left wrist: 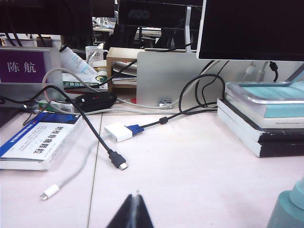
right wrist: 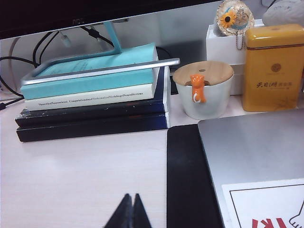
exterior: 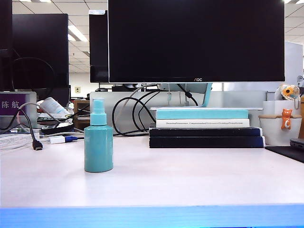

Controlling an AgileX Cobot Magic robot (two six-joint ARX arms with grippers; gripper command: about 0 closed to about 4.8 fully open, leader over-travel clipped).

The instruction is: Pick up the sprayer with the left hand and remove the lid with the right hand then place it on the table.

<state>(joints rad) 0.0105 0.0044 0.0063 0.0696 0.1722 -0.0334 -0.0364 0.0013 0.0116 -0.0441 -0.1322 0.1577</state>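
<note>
The teal sprayer stands upright on the pale table, left of centre in the exterior view. No clear lid sits over its nozzle. Neither arm shows in the exterior view. In the left wrist view, my left gripper is shut and empty above bare table, and the sprayer shows only as a teal shoulder at the picture's corner, well apart from the tips. My right gripper is also shut with nothing in it; the sprayer is out of the right wrist view.
A stack of books lies under the monitor stand behind the sprayer. Loose cables, an HDMI plug and a boxed book lie at the left. A black mat, a silver laptop, a white cup and a yellow tin sit at the right.
</note>
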